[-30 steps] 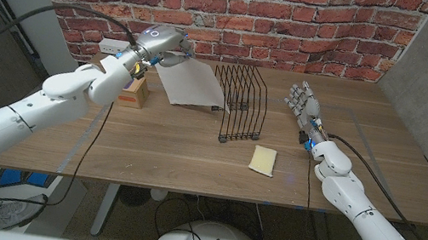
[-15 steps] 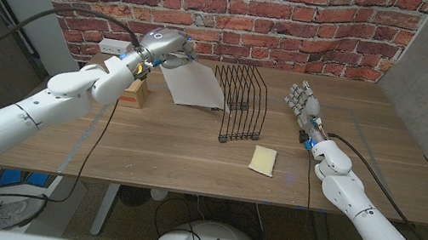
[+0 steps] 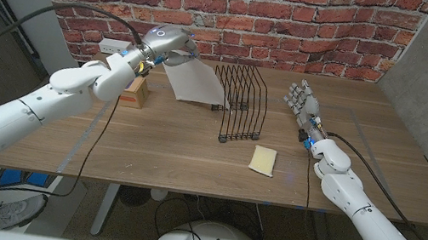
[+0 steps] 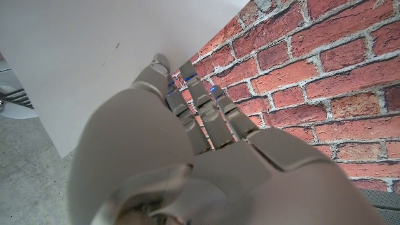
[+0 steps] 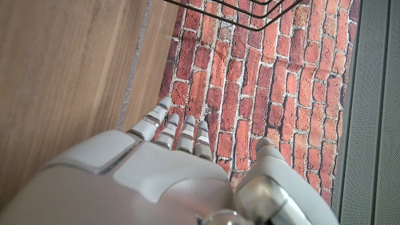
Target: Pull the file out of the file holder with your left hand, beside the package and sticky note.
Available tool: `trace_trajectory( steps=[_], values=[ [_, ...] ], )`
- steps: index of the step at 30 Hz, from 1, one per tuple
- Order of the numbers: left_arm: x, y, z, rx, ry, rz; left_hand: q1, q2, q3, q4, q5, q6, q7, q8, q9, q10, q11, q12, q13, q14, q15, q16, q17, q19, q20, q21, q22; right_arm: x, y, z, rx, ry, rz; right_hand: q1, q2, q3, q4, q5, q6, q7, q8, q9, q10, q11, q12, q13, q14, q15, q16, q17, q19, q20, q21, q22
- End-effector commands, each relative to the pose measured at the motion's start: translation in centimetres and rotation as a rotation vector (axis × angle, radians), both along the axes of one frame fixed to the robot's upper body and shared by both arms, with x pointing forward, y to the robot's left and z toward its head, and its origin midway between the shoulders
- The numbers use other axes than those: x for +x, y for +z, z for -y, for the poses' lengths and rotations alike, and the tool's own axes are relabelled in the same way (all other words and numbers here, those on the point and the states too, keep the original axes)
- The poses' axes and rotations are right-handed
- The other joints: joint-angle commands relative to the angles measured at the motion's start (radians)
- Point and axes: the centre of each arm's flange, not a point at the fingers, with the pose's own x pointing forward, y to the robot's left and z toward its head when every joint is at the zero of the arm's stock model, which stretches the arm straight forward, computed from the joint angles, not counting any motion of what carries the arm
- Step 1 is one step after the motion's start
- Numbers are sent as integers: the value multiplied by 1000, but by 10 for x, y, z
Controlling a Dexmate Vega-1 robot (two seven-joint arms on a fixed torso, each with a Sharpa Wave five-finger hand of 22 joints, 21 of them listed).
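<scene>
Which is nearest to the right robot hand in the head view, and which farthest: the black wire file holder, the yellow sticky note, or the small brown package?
From the right robot hand:
1. Black wire file holder, toward the table's middle.
2. Yellow sticky note, toward the front edge; only slightly farther than the holder.
3. Small brown package, far across on the left side.

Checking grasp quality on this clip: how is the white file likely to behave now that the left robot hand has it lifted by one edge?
The file looks thin and sheet-like, so probably light and somewhat floppy. The left robot hand grips it near one corner, so the free end may sag or swing. Its smooth surface in the left wrist view could slip under a light grip.
</scene>
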Motion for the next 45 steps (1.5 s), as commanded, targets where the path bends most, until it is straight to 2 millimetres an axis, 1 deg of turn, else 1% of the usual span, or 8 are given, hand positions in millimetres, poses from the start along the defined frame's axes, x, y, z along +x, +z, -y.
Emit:
trace_trajectory(
  steps=[1, 6, 10, 18, 28, 37, 45],
  values=[
    [1, -10, 7, -2, -32, -16, 6, 1, -6, -1, 6, -1, 3, -3, 3, -3, -3, 2, 5, -7, -91, -3, 2, 4, -161, -2, 3, 3, 1, -1, -3, 3, -3, 1, 52, 0, 0, 6, 7, -1, 6, 6, 7, -2, 3, 3, 6, 3, 5, 2, 6, 3, 6, 4],
    [1, -24, 11, -2, -32, -50, 6, 1, -6, -1, 6, 0, 3, -3, 3, -3, -3, 2, 5, -8, -91, -3, 2, 4, -161, -2, 3, 4, 0, -1, 0, 2, -8, 2, 52, 0, 0, 6, 7, -1, 6, 6, 7, -2, 3, 3, 7, 3, 5, 2, 5, 4, 6, 4],
    [2, -30, 11, -2, -18, -67, 6, 1, -6, -1, 6, -1, 3, -3, 3, -4, -3, 2, 5, -8, -91, -3, 2, 4, -161, -2, 3, 5, -1, -1, 0, 4, -11, 2, 52, 0, 0, 6, 8, -1, 6, 6, 7, -2, 3, 3, 7, 3, 5, 2, 6, 4, 6, 4],
    [3, -35, 10, -3, -11, -78, 6, 2, -6, 0, 6, -1, 2, -3, 3, -3, -3, 3, 6, -9, -91, -3, 2, 4, -161, -2, 3, 9, 1, -2, 0, 11, -10, 2, 52, 0, 0, 6, 8, -1, 6, 6, 8, -1, 3, 3, 7, 3, 5, 2, 5, 4, 6, 4],
    [7, -43, 12, -21, -13, -119, 6, 3, -7, 0, 7, -3, 2, -3, 3, -3, -3, 3, 6, -10, -91, -3, 2, 4, -161, -2, 3, 11, 1, -1, 9, 8, -12, 2, 52, 0, 0, 6, 8, -1, 6, 6, 8, 0, 3, 3, 7, 4, 5, 2, 6, 4, 6, 4],
    [11, -43, 8, -26, -4, -113, 6, 4, -8, 0, 7, -5, 2, -3, 3, -4, -3, 3, 6, -9, -91, -2, 2, 4, -161, -2, 3, 13, 2, 0, 9, 8, -15, 2, 53, 1, 0, 6, 10, 0, 6, 6, 8, -2, 3, 3, 9, 3, 6, 2, 7, 5, 7, 4],
    [14, -33, 5, 1, 17, -36, 6, 4, -8, 0, 7, -4, 4, -3, 3, -4, -3, 4, 6, -9, -91, -2, 2, 4, -161, -2, 3, 14, 2, 0, 8, 8, -16, 2, 53, 1, 0, 6, 11, 0, 6, 6, 8, -2, 3, 3, 9, 5, 6, 2, 6, 5, 6, 4]
  ],
)
